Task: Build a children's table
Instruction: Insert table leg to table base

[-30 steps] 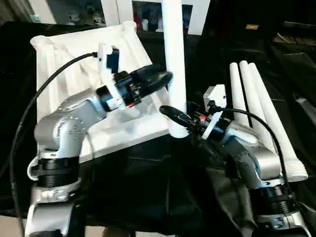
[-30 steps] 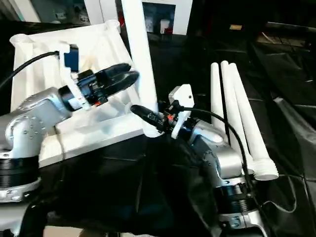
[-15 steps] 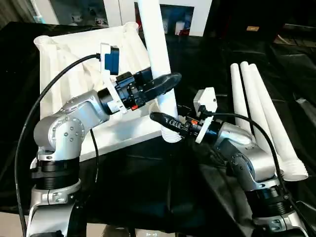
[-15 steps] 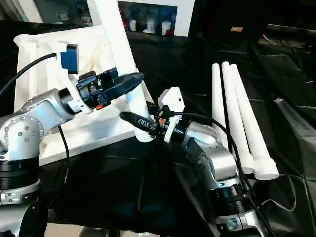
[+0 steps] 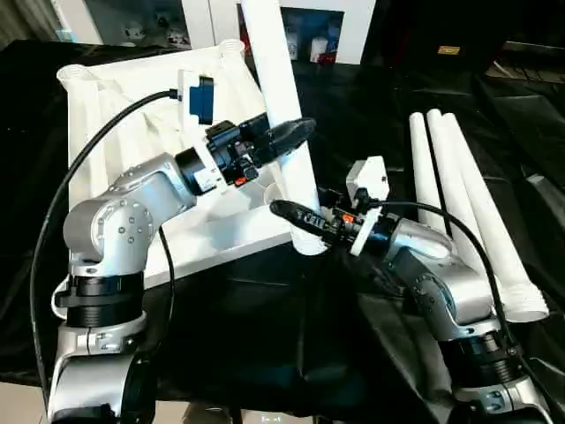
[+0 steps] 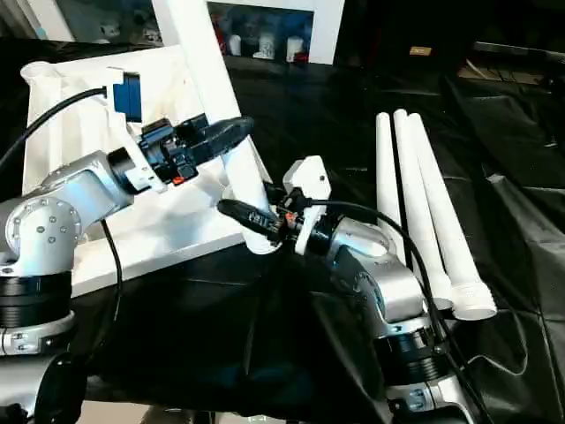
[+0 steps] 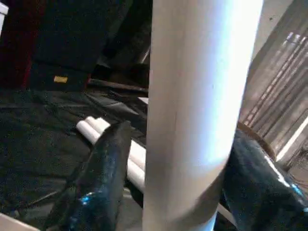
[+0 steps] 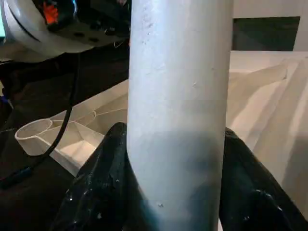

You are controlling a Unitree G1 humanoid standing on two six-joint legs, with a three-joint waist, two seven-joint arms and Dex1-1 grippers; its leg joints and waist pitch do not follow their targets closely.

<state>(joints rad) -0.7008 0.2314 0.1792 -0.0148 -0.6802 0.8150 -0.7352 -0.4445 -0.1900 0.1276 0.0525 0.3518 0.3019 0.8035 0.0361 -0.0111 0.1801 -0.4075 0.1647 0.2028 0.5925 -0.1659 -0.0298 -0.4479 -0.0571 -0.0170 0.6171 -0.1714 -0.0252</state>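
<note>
The leg (image 5: 281,97) is looking like smooth white plastic; the black cloth (image 5: 353,115) is shining; the forearms (image 5: 132,199) are looking silvery.

A wrinkled black cloth (image 5: 397,97) is covering the surface and hanging over its near edge. A white cabinet (image 5: 353,26) is standing behind the surface, and small items are sitting on its dark inner shelves (image 6: 252,40). A pale floor (image 5: 18,402) is showing below the cloth. Light is reflecting off the cloth folds at the right.
</note>
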